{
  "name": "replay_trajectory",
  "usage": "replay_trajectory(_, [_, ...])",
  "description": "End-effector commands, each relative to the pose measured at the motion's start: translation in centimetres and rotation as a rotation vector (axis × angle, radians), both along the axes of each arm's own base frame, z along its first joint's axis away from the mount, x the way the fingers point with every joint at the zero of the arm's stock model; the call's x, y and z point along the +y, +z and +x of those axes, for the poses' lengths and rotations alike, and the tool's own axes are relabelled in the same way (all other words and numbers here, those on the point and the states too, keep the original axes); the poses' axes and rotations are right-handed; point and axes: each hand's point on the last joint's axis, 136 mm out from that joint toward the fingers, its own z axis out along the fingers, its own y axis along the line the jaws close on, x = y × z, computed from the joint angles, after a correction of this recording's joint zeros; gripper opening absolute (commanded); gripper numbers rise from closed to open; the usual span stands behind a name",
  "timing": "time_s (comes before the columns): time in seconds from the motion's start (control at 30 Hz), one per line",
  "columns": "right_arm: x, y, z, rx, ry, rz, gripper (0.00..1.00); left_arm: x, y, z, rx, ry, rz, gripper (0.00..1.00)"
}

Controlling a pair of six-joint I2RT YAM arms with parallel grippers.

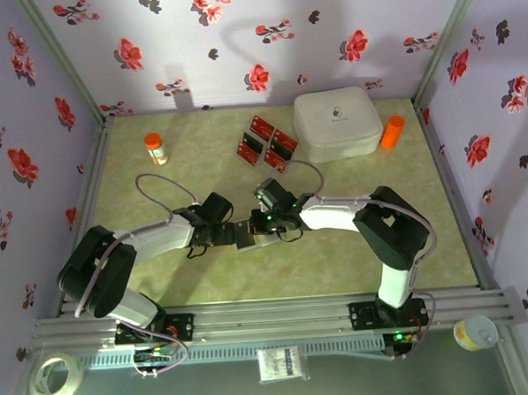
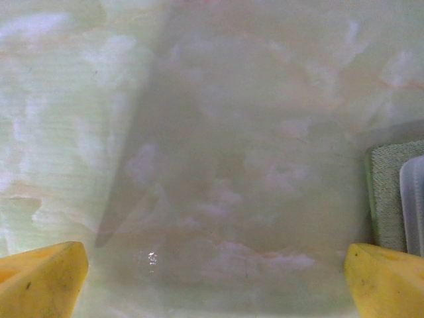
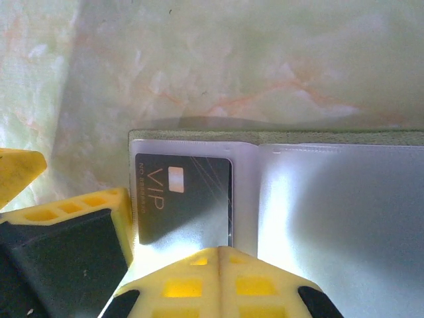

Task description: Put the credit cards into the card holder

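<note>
- Near the centre of the table (image 1: 162, 282), the card holder (image 1: 246, 235) lies open between both tools, with a dark card (image 3: 182, 199) already in one clear sleeve.
- The right tool (image 3: 218, 260) is closed, its tips meeting over the holder's edge; we cannot tell whether they pinch it.
- The left tool (image 2: 212, 281) hangs spread wide and empty, with the holder just beside one fingertip.
- The red cards (image 1: 266, 142) cluster near the far edge beside the white box (image 1: 338, 123). They lie well apart from both tools, straight beyond the holder, their long sides slanting across the table.
- Both tools look about equally near, so we judge the free left tool likelier to fetch the next card.
</note>
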Motion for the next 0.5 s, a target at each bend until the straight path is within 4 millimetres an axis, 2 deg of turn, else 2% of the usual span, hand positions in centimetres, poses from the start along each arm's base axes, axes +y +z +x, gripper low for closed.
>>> replay_trajectory(0.0, [-1.3, -0.7, -0.2, -0.003, -0.016, -0.048, 0.00, 0.9, -0.7, -0.1, 0.008, 0.001, 0.034, 1.00])
replay_trajectory(0.3, [-1.5, -2.4, -0.5, 0.021, -0.019, -0.070, 0.00, 0.8, -0.7, -0.1, 0.007, 0.000, 0.033, 1.00])
replay_trajectory(0.47, [-0.4, -2.1, -0.9, 0.028, -0.001, -0.041, 0.00, 0.8, -0.6, -0.1, 0.006, 0.000, 0.033, 1.00])
